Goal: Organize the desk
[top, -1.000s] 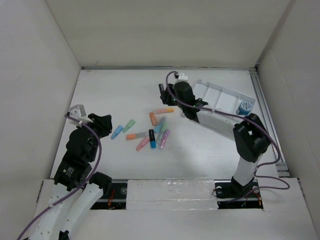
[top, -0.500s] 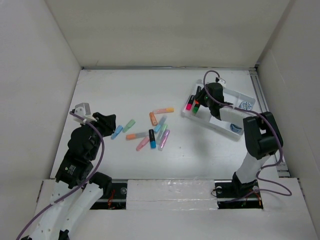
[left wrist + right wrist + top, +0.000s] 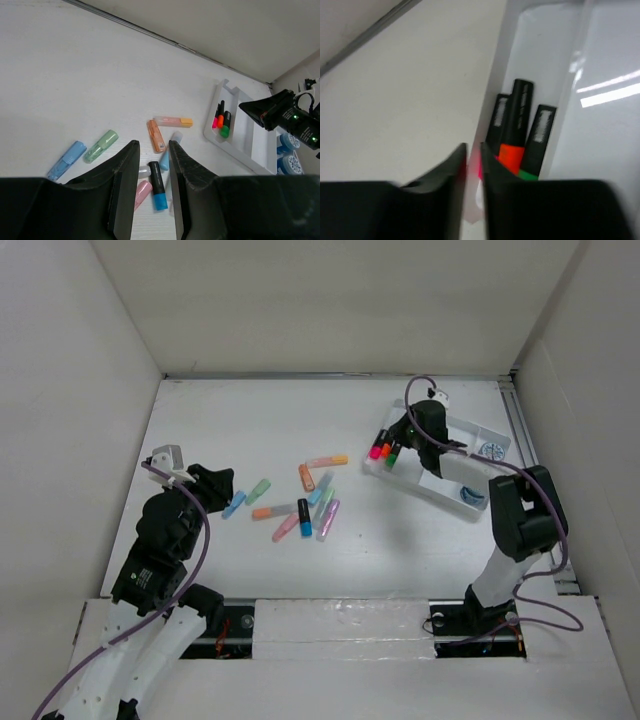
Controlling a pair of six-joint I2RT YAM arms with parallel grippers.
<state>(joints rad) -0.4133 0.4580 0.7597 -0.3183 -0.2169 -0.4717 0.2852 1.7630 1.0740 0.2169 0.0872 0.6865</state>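
On the white desk [image 3: 250, 430] several loose highlighters lie in a cluster at the middle, among them a black-and-blue one [image 3: 304, 517] [image 3: 158, 186]. My left gripper [image 3: 222, 483] [image 3: 153, 145] is open and empty, hovering just left of the cluster, near a blue highlighter [image 3: 233, 504]. My right gripper [image 3: 400, 435] [image 3: 473, 147] hangs over the left end of the white tray [image 3: 455, 430], its jaws a narrow gap apart with nothing between them. Pink [image 3: 377, 451], orange [image 3: 517, 130] and green [image 3: 537, 145] highlighters lie side by side in that compartment.
Blue tape rolls [image 3: 490, 452] sit in the tray's right compartments. White walls close in the desk on three sides, with a metal rail [image 3: 530, 460] along the right edge. A peach highlighter [image 3: 327, 461] lies nearest the tray.
My right gripper carried a black-bodied highlighter from the desk's middle to the tray; the orange highlighter now lies there between the pink and green ones. My left gripper shifted slightly right.
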